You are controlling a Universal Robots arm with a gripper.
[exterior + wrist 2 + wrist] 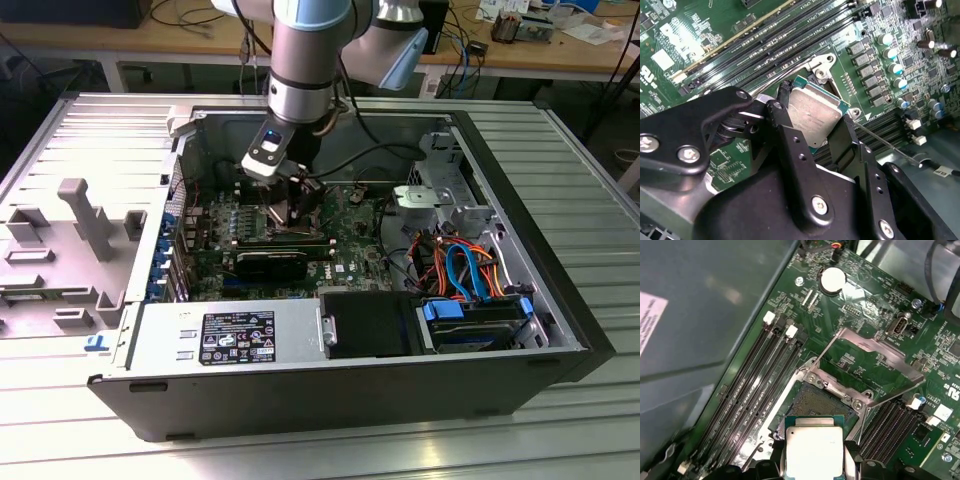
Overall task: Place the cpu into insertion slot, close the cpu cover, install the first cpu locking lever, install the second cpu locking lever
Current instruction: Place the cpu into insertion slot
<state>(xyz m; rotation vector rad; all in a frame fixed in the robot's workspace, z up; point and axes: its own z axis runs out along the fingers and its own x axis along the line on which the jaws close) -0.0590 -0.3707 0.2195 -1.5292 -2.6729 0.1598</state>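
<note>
Grips cpu [814,452] btwn gripper [817,122] fingers [784,120], clamped on opp. edges; holds it over insertion slot [816,401], not seated; w/ cpu cover [875,352] swung up open just beyond slot, above green mobo [860,290]; long black mem. slots [755,390] alongside, inside open PC case [300,390].

The exterior view stands off the arm, high and at middle distance. It looks down at a slant into the open black computer case [300,400] on the ribbed grey metal worktop [590,200], and the whole case fits in the picture.

Both wrist views ride close above the green circuit board [350,225] [705,22] [940,340] inside that case. The second wrist view looks along the black fingers [790,145] of the claw [815,117]. The first wrist view faces steeply down on the square silver-rimmed socket [815,400].

Both wrist views share the square silver-topped chip [812,115] [814,452] and the long black memory slots [790,35] [755,385].
</note>
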